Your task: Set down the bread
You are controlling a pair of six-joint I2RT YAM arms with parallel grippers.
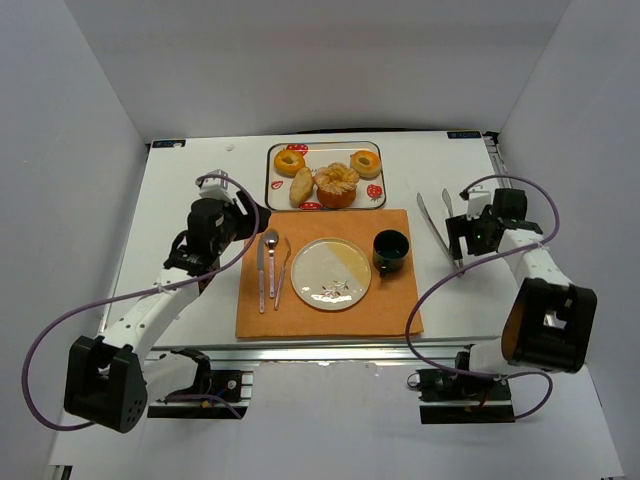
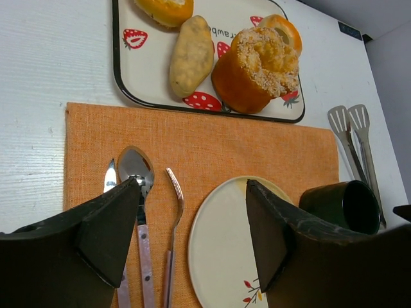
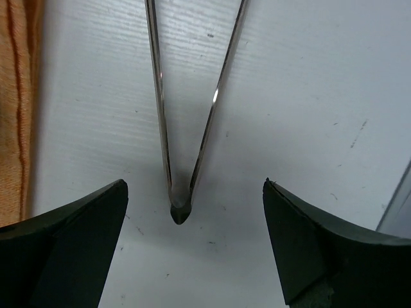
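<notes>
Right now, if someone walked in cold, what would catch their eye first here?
The strawberry-print tray of bread at the far middle of the table, with a crumb-topped bun on it. Nearer the arms lies an orange mat set with an empty plate, a dark cup and cutlery. On the right, the right arm's fingers stand open either side of the hinge end of the tongs.

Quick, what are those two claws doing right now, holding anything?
Left gripper: open, holding nothing.
Right gripper: open, straddling the tongs, not gripping them.
</notes>
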